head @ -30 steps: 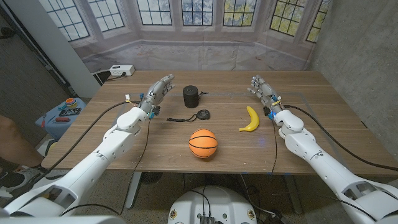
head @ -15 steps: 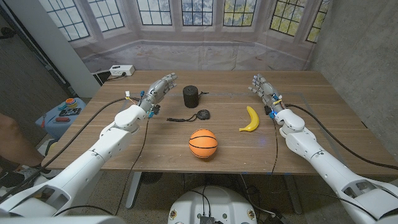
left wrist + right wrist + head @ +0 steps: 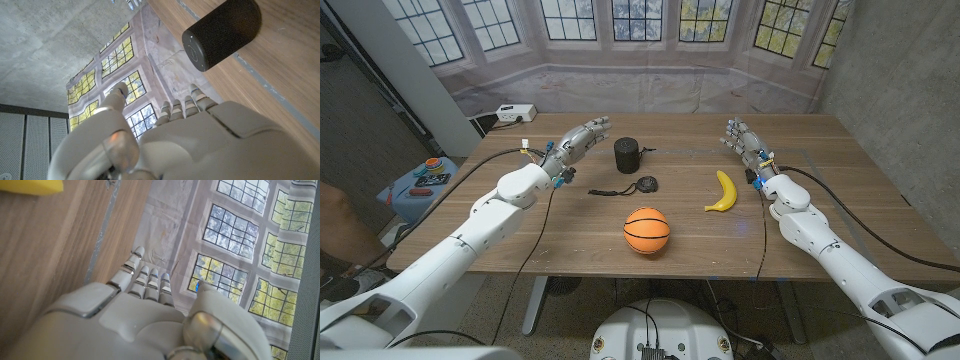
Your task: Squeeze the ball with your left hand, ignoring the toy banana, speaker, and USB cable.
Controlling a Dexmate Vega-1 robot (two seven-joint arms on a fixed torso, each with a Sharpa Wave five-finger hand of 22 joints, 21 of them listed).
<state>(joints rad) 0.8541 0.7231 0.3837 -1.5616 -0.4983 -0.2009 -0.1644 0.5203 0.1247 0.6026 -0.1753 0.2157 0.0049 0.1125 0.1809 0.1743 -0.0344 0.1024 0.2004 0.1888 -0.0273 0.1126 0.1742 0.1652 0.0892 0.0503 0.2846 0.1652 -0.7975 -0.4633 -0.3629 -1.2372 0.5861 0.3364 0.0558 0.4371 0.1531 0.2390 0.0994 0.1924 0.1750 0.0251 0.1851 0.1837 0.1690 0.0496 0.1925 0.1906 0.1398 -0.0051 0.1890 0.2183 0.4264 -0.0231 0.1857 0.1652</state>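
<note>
**A:** ok so where's the ball (image 3: pixel 647 230) sitting?

**B:** Near the front edge of the desk (image 3: pixel 840 180), roughly in the middle. Orange with black lines. Nothing touching it, both hands are well away from it.

**A:** and the left hand (image 3: pixel 579 142)?

**B:** Up at the far left part of the desk, fingers stretched out and a bit apart, holding nothing. It's pointing toward the speaker (image 3: pixel 627 155), which stands just beside the fingertips but apart from them. Wrist cam shows the same: back of the left hand (image 3: pixel 200 140) with the speaker (image 3: pixel 222 32) past the fingers, no contact.

**A:** right hand (image 3: pixel 744 141)?

**B:** Far right side of the desk, fingers straight and loosely spread, empty too. The banana (image 3: pixel 722 192) lies near it, a little closer to the front, not touching. In the right wrist cam you can see a yellow sliver of the banana (image 3: pixel 30 186) at the corner, and the hand (image 3: pixel 145 310) with fingers extended.

**A:** anything else on there?

**B:** The cable (image 3: pixel 632 187), coiled up black, lies between the speaker and the ball, with a loose end trailing toward the left hand's side. There's also a white power strip (image 3: pixel 515 114) at the far left corner of the desk.
</note>
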